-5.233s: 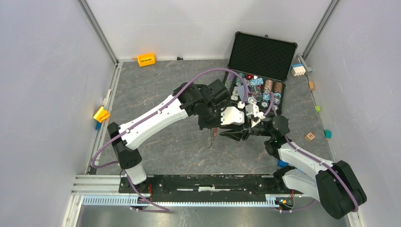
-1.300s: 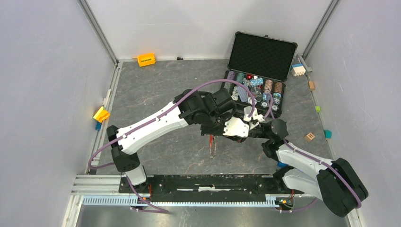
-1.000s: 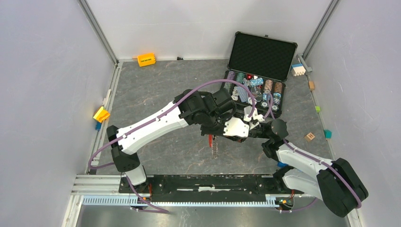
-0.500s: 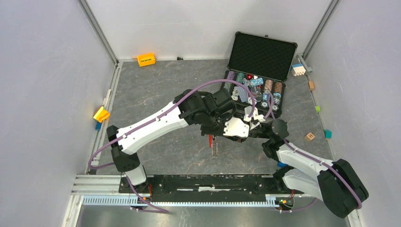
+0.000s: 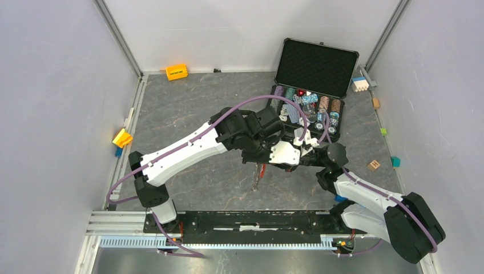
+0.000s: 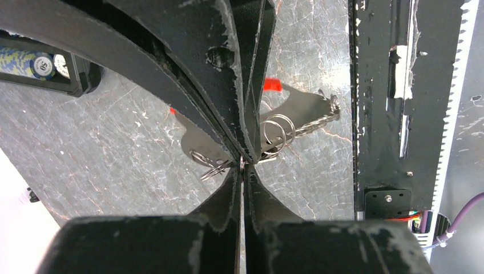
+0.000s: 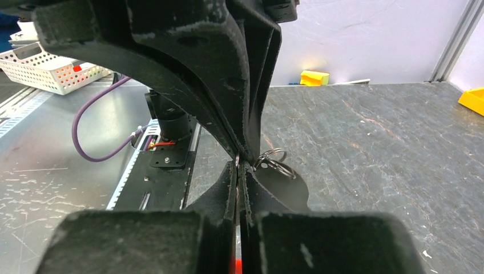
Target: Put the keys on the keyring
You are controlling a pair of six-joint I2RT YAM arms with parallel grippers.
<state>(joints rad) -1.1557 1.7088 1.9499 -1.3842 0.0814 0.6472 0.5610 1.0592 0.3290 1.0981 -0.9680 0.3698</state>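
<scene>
keyring (image 5: 258, 173): one, hung over bare grey table (image 5: 194, 108), pinched in the left gripper (image 6: 242, 162), jaws pressed together. right gripper (image 7: 238, 163) close beside it, also clamped tight; held thing the same keyring. seen only in wrist views: two overlapped split rings (image 6: 278, 130). seen only from above: one open chip case (image 5: 315, 67) just behind, free table toward the near rail (image 5: 257, 220).

black case (image 5: 315, 67) open, poker chips (image 5: 319, 108) inside | orange block (image 5: 176, 72) far wall | yellow block (image 5: 122, 138) left
</scene>
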